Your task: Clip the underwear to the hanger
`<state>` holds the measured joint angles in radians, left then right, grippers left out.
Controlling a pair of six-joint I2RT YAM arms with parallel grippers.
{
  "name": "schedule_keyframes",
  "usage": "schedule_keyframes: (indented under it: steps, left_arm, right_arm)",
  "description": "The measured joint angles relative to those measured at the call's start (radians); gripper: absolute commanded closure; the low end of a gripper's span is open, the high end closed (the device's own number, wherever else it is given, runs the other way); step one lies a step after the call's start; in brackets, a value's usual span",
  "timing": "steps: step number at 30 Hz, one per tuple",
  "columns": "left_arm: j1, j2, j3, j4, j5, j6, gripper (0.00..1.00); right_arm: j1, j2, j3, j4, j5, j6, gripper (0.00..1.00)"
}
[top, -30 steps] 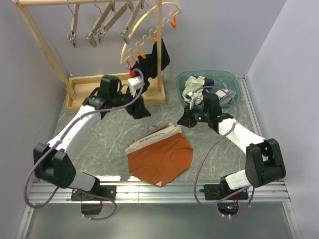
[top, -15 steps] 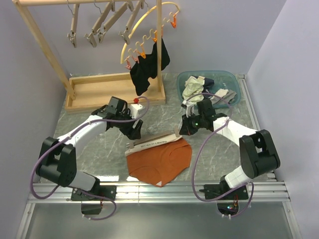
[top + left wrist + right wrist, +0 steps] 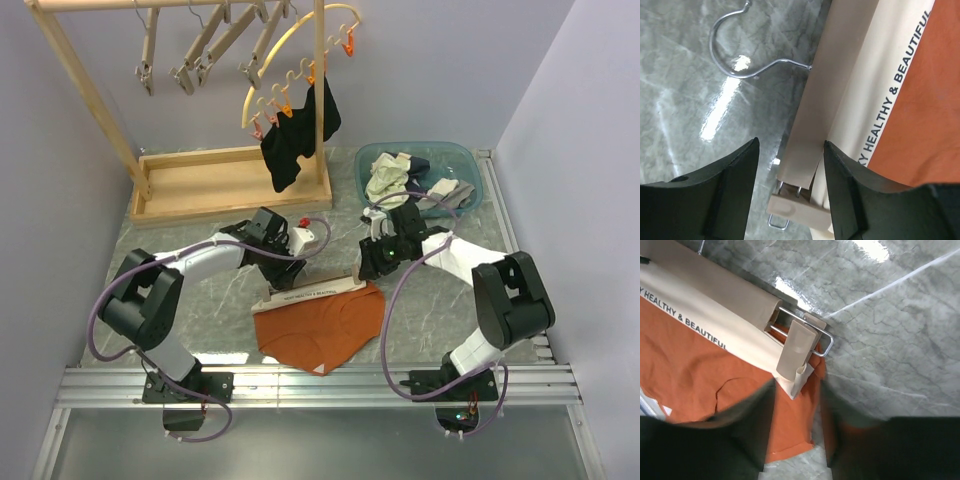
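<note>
Near the middle of the grey marble desk point(image 3: 225, 320), the rust-orange briefs with the wide off-white printed waistband point(image 3: 320, 325) lie flat. The light wooden straight-bar hanger point(image 3: 827, 90) lies along that waistband, its wire hook point(image 3: 737, 76) pointing away from the cloth. We judge the lining-up step done: bar and waistband run side by side, touching, from one end to the other.

At the right end, the wooden clip on its metal loop point(image 3: 796, 347) sits over the corner of the waistband, and a bit of cloth shows at its lower edge. It looks to us as if it may already bite, but we cannot tell for sure. The right claw point(image 3: 797, 405) hovers above it with its fingers spread, holding nothing.

At the left end, the clip point(image 3: 786, 207) lies just beside the waistband edge, and we cannot see cloth between its paddles. The left claw point(image 3: 790, 150) is also spread wide, straddling the bar without gripping it.

So we reckon the left clip is what remains, and perhaps a firmer press on the right one.
</note>
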<state>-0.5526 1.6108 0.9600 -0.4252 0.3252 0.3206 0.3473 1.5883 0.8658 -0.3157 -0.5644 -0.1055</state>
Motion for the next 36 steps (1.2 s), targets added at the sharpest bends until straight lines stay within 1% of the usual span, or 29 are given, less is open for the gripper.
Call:
schedule_keyframes:
  steps: [3,6,8,10,12,17,19,23,26,31,36]
  left_arm:
    - [-0.005,0.008,0.0,0.004,-0.003,0.007,0.4]
    - [-0.005,0.005,0.0,0.016,0.0,0.006,0.38]
    - [0.007,-0.01,0.0,0.017,0.018,-0.002,0.36]
    - [0.029,-0.041,0.0,0.018,0.056,-0.019,0.35]
    - [0.079,-0.091,0.001,0.018,0.117,-0.045,0.34]
    - [0.245,-0.227,0.029,0.031,0.26,-0.132,0.33]
    - [0.29,-0.282,0.036,0.041,0.305,-0.171,0.33]
    - [0.342,-0.371,0.039,0.047,0.388,-0.247,0.31]
    - [0.38,-0.404,0.039,0.048,0.429,-0.316,0.3]
    - [0.436,-0.434,0.039,0.059,0.457,-0.394,0.3]
    - [0.462,-0.462,0.039,0.063,0.468,-0.423,0.3]
  right_arm:
    - [0.0,-0.026,0.0,-0.003,0.017,-0.023,0.42]
    - [0.0,-0.073,0.008,-0.012,0.022,-0.069,0.38]
    - [0.002,-0.085,0.045,-0.032,0.02,-0.11,0.36]
    - [0.01,-0.082,0.103,-0.051,0.018,-0.16,0.36]
    - [0.026,-0.073,0.162,-0.069,0.018,-0.213,0.37]
    - [0.116,0.001,0.284,-0.105,0.024,-0.349,0.38]
    - [0.158,0.042,0.31,-0.125,0.028,-0.4,0.39]
    - [0.235,0.128,0.328,-0.167,0.054,-0.496,0.39]
    - [0.272,0.177,0.33,-0.199,0.076,-0.552,0.39]
    - [0.293,0.234,0.349,-0.209,0.113,-0.601,0.41]
    - [0.302,0.278,0.392,-0.216,0.138,-0.627,0.42]
